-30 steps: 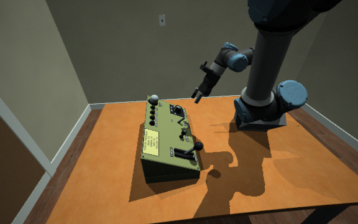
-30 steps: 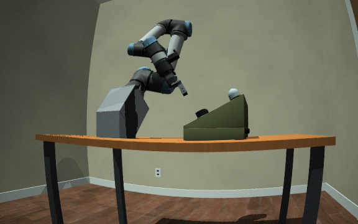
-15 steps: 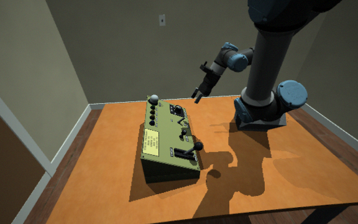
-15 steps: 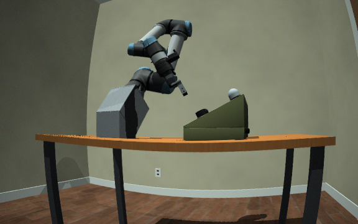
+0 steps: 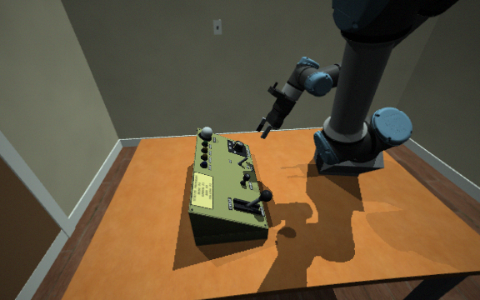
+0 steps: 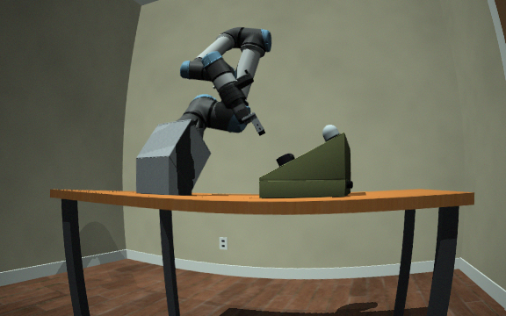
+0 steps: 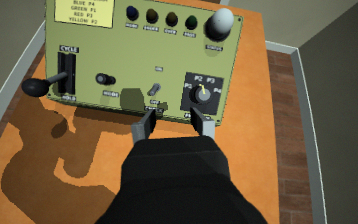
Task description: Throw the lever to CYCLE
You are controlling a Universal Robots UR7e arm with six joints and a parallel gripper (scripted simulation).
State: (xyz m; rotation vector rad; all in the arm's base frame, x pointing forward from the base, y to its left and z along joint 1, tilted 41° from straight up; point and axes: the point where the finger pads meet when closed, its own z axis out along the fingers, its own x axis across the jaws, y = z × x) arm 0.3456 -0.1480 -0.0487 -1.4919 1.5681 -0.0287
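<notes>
Nothing of the throw is done yet: the lever (image 7: 37, 86) sits at the HOLD end of its slot, with CYCLE at the far end; the pincer (image 7: 173, 123) hangs spread and empty above the console's (image 5: 225, 171) near edge; the lever lies well off to the pincer's left and below it, so the whole approach, grip and push remain

Gripper (image 5: 265, 127) held open, nothing gripped, above console (image 5: 227, 183) near edge; lever (image 5: 259, 199) seen well below the jaws.
</notes>
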